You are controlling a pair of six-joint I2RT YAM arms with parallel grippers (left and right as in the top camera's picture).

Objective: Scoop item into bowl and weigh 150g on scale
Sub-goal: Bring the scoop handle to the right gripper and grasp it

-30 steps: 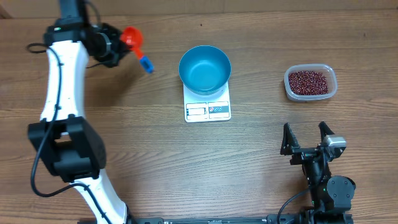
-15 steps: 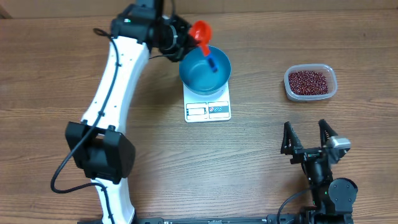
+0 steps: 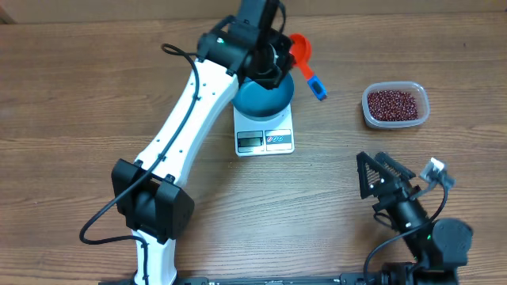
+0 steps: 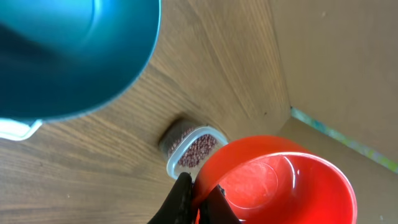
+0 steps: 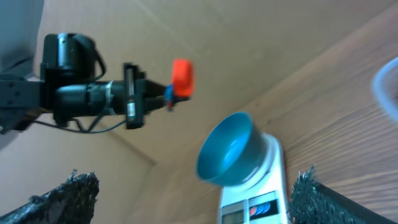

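1. Wood-grain table point(image 3: 71, 103) is filling the overhead view, and the wrist views are showing a plain brown wall behind it.
2. At the centre, the blue bowl point(image 3: 269, 100) is sitting on the white scale point(image 3: 265, 141), so anything tipped in gets weighed. The left arm is covering much of the bowl's inside.
3. The beans point(image 3: 392, 104) are lying heaped in a clear tub point(image 3: 366, 104) to the right, well apart from the bowl.
4. The left tool point(image 4: 199, 202) is clamping together on the cup end of a red scoop point(image 3: 300, 49). It is holding the scoop in the air just past the bowl's far right rim. The cup is showing empty, and the reach looks aimed at the right tool for a handover.
5. The right tool point(image 3: 379, 170) is turning near the front edge with its jaws wide apart, gripping nothing. It seems to be getting ready to take the scoop.
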